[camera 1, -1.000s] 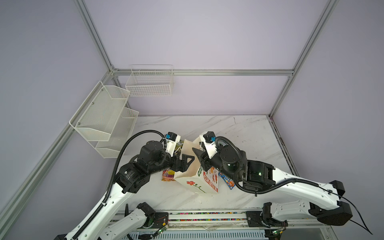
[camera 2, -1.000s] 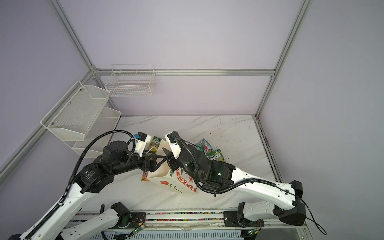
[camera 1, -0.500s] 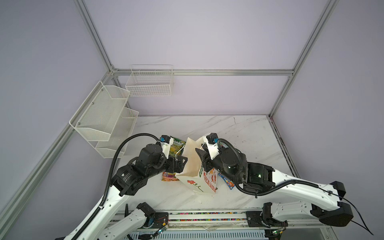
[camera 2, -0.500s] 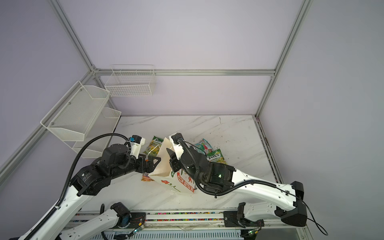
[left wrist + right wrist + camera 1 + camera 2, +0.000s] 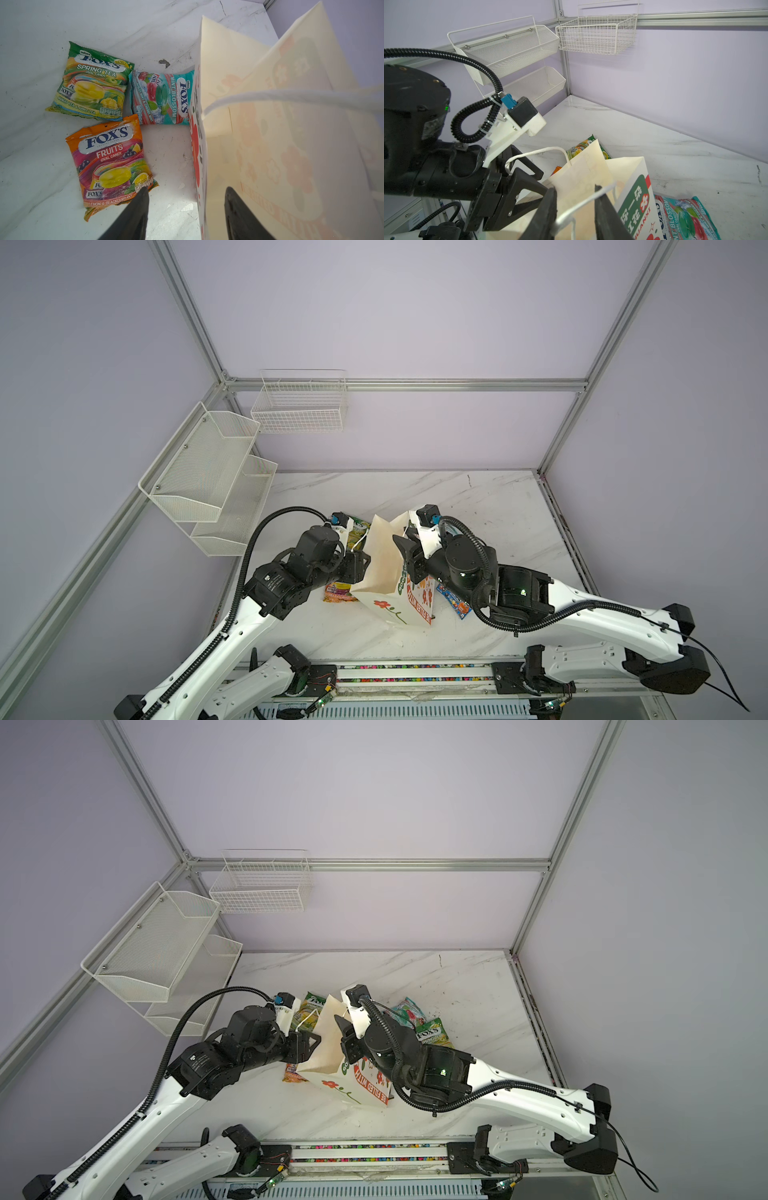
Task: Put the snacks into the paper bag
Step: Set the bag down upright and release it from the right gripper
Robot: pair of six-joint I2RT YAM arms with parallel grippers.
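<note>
The marble surface [image 5: 478, 506] carries the paper bag [image 5: 384, 568] near its front middle. The bag stands between the two arms, leaning, with its mouth open. It is cream-white, with a red flower on a green stem on one face. Another face has red lettering and blossoms and a green panel of white Chinese characters. Its cord handles [image 5: 270, 94] are white.

The left gripper [image 5: 186, 193] is open. Its jaws straddle the bag's side wall, one inside and one outside, neither pressed to the paper. The right gripper [image 5: 575, 193] is at the bag's mouth with its jaws partly apart. One cord handle crosses the gap, and nothing is clamped.

Every visible snack lies flat outside the bag. On its left are a green pouch [image 5: 89, 83], a teal pouch [image 5: 162, 97] touching the bag, and an orange pouch [image 5: 112, 162]. On its right are a second teal pouch [image 5: 409, 1011], a second green pouch [image 5: 432, 1036] and a blue packet [image 5: 455, 603].
</note>
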